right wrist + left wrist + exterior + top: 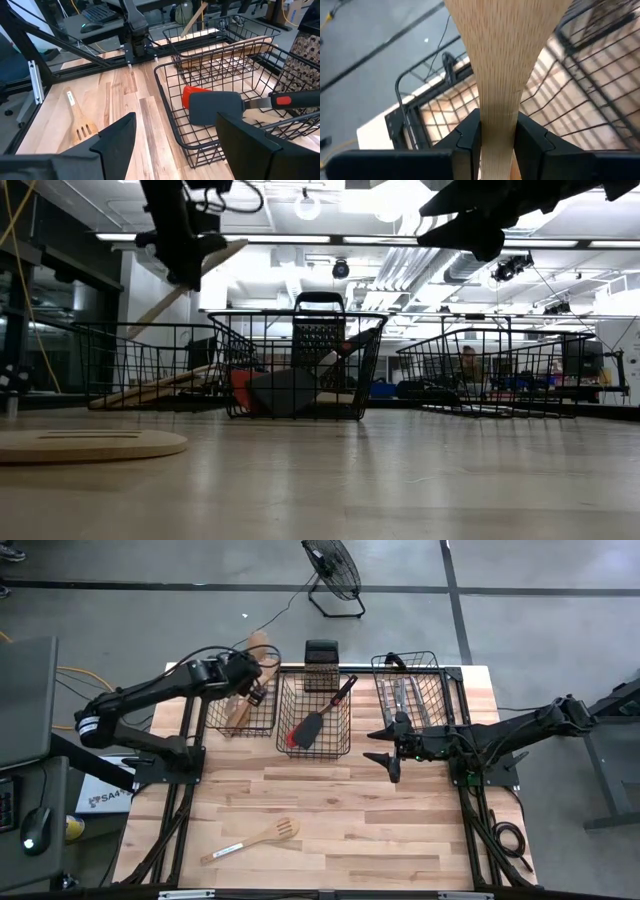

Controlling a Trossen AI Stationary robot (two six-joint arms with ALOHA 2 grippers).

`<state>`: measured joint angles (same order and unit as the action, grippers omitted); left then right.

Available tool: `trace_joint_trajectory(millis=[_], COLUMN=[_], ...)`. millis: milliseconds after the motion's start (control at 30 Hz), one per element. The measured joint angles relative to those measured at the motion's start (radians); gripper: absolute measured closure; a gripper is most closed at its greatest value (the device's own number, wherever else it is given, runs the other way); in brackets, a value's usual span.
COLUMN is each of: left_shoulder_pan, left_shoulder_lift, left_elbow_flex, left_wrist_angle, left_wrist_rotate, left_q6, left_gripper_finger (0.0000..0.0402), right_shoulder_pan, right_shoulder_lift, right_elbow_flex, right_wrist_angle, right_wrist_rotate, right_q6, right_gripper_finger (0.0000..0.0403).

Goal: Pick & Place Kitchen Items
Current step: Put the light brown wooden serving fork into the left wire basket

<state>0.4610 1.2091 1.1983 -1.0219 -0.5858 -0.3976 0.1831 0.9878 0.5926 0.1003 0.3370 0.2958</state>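
Note:
My left gripper [254,688] hangs above the left black wire basket [222,726], shut on a pale wooden spatula [222,253]. Its broad blade [262,644] points toward the table's far edge. Pale wooden utensils [150,390] lie in that basket. The middle basket [342,740] holds a black spatula with a red handle end [308,728]. Silver cutlery [405,698] lies in the right basket. A slotted wooden spatula [256,838] lies flat on the table near the front. My right gripper [390,754] hovers open in front of the right basket, holding nothing. My left gripper pinches the wooden spatula between its two fingers [470,134] at the narrow neck [497,115], just below where the blade widens. The fingers slant down from the table's left. The spatula is lifted clear and tilted, blade up and handle [150,310] slanting down above the basket.
A black upright holder [322,664] stands behind the middle basket. The slotted wooden spatula's head lies close to the low camera. Bare tabletop [350,810] stretches across the front half, apart from the slotted spatula.

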Motion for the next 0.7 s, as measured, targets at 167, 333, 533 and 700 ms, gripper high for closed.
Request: trace_joint_trajectory(millis=[167, 333, 533, 700], left_shoulder_pan=[0.066, 0.119, 0.191, 0.240], left_shoulder_lift=[0.000, 0.000, 0.001, 0.002], left_elbow_flex=[-0.067, -0.116, -0.159, -0.164], left_wrist_angle=[0.026, 0.094, 0.139, 0.160], left_wrist_rotate=[0.042, 0.124, 0.178, 0.250], left_q6=[0.000, 0.027, 0.038, 0.053], left_gripper_finger=[0.0321, 0.0321, 0.0321, 0.0321], right_shoulder_pan=[0.000, 0.000, 0.000, 0.000], right_shoulder_lift=[0.000, 0.000, 0.000, 0.000], right_elbow_flex=[0.000, 0.000, 0.000, 0.000], right_wrist_angle=[-0.001, -0.001, -0.001, -0.006], right_wrist_rotate=[0.000, 0.000, 0.000, 0.000], right_q6=[0.000, 0.000, 0.000, 0.018], right_gripper_finger=[0.0140, 0.0140, 0.0140, 0.0140])
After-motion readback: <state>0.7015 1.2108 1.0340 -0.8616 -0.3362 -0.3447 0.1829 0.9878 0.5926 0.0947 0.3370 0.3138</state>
